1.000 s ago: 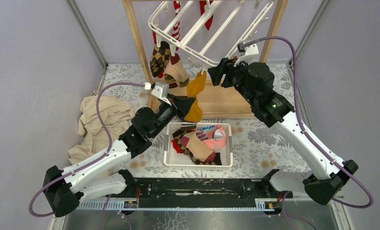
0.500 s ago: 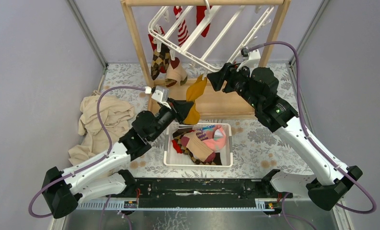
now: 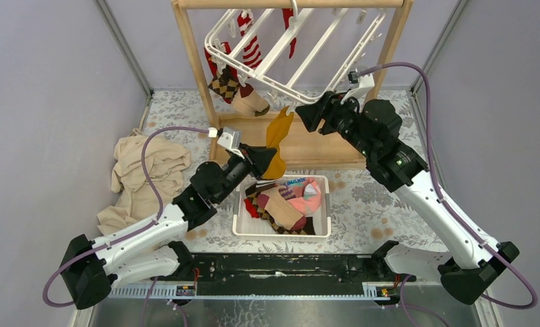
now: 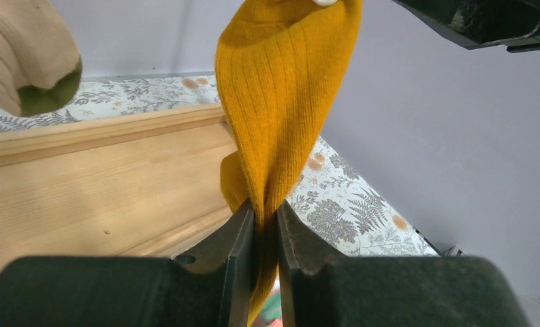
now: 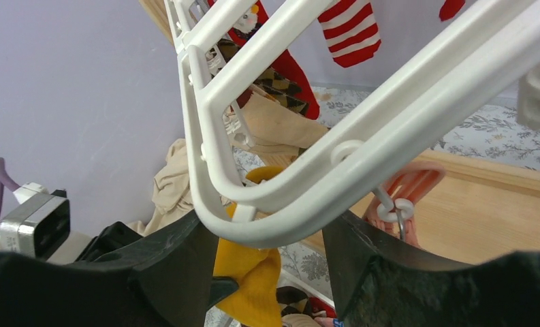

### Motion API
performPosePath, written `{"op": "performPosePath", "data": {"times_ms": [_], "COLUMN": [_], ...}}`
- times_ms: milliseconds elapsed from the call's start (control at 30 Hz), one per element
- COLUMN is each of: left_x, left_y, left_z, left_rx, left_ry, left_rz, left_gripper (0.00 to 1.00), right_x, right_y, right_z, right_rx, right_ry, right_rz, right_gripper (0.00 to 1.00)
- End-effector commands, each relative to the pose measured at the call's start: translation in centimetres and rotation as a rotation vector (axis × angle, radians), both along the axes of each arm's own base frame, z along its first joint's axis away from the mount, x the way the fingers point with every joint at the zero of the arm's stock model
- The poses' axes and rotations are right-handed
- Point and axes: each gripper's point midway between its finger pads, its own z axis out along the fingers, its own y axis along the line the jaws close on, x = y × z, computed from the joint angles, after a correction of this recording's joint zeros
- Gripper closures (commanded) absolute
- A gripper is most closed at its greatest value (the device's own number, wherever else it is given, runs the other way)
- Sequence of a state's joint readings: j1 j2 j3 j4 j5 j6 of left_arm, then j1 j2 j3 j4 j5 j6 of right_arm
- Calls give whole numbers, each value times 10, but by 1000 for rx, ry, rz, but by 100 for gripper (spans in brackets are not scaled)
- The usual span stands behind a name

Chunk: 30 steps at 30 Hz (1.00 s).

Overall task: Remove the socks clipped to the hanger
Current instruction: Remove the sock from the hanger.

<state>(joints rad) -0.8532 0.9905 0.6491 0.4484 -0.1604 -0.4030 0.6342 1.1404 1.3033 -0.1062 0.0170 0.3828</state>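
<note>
**Grip on mustard sock (image 3: 278,139) beneath tilted hanger (image 3: 280,51)**

Centre of the scene, just beyond a white basket (image 3: 325,204): left gripper (image 3: 263,158), fingers pressed together on the lower part of the mustard sock, cloth folded and pinched between the pads. From the left wrist, a ribbed yellow band rising out of the closed fingers to a small white clip at its top end. From above, drawn up and slightly right from the pinch to the near edge of the hanger.

Just right of the sock's top: right gripper (image 3: 308,112) at the hanger's near rail, fingers spread wide. In the right wrist view, curved corner of the white rail lying across the gap between them. Impossible to tell whether pressed against the plastic.

Far side of the table (image 3: 389,197): hanger hung by its hook from the top bar of a wooden rack (image 3: 193,68), grid frame tilted. Clipped along its far-left part, a striped sock (image 3: 252,49), an argyle sock (image 3: 224,85), a tan sock (image 3: 252,103) and a red sock (image 5: 295,78).

Near centre, in the basket: a heap of loose socks (image 3: 284,204), argyle, tan and pink among them.

Far left on the table, well apart from the basket: a crumpled beige cloth (image 3: 144,170).
</note>
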Motion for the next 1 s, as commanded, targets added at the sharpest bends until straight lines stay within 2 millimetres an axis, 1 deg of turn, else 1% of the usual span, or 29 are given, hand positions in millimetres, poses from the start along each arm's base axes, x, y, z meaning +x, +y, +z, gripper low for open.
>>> {"op": "performPosePath", "data": {"times_ms": [0, 200, 300, 500, 667, 967], "left_x": [0, 2, 3, 4, 3, 1], "left_y": [-2, -3, -4, -8, -10, -9], "left_z": [10, 10, 10, 9, 8, 8], "left_rx": [-48, -42, -39, -38, -38, -36], "left_ry": [-34, -38, -39, -38, -37, -37], "left_rz": [3, 8, 7, 0, -7, -3], "left_gripper": [77, 76, 76, 77, 77, 77], "right_x": [-6, -15, -16, -30, -37, -39], "right_y": [-4, 6, 7, 10, 9, 4], "right_z": [20, 9, 3, -1, -8, -15], "right_rx": [60, 30, 2, -41, -73, -118], "right_ry": [-48, -30, -27, -44, -47, -47], "right_rz": [6, 48, 20, -11, -42, -80], "right_gripper": [38, 38, 38, 38, 38, 38]}}
